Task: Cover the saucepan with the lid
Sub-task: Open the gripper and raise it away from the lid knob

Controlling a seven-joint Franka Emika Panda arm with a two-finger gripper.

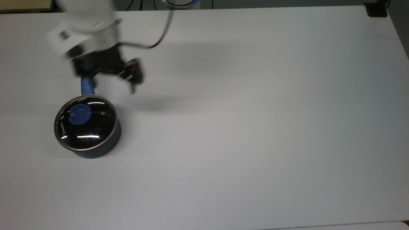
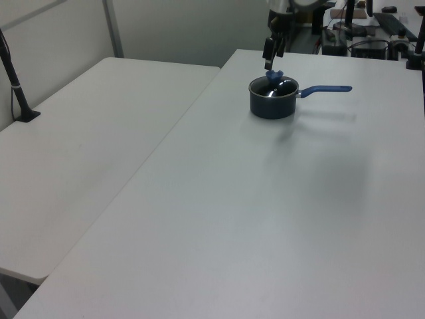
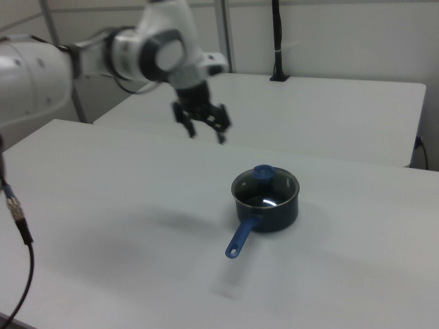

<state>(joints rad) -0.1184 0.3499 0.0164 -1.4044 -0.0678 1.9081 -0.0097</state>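
Note:
The glass lid (image 1: pixel 91 129) with its blue knob (image 1: pixel 80 115) lies flat on the dark saucepan (image 1: pixel 96 154), metal rim seated all round. The blue handle (image 1: pixel 85 86) points toward the top view's upper edge. The lid (image 3: pixel 274 186) also sits level on the saucepan (image 3: pixel 274 214) in the right view, and on the saucepan (image 2: pixel 271 106) in the left view. My gripper (image 1: pixel 107 76) hangs open and empty above the table, off the lid and up-right of it in the top view. In the right view the gripper (image 3: pixel 206 130) is up-left of the pan.
A white table (image 1: pixel 255 127) stretches wide to the top view's right. A black clamp (image 1: pixel 377 11) sits at its far right corner. A second table (image 2: pixel 86 153) adjoins in the left view. The arm's cable (image 1: pixel 159 35) trails behind the wrist.

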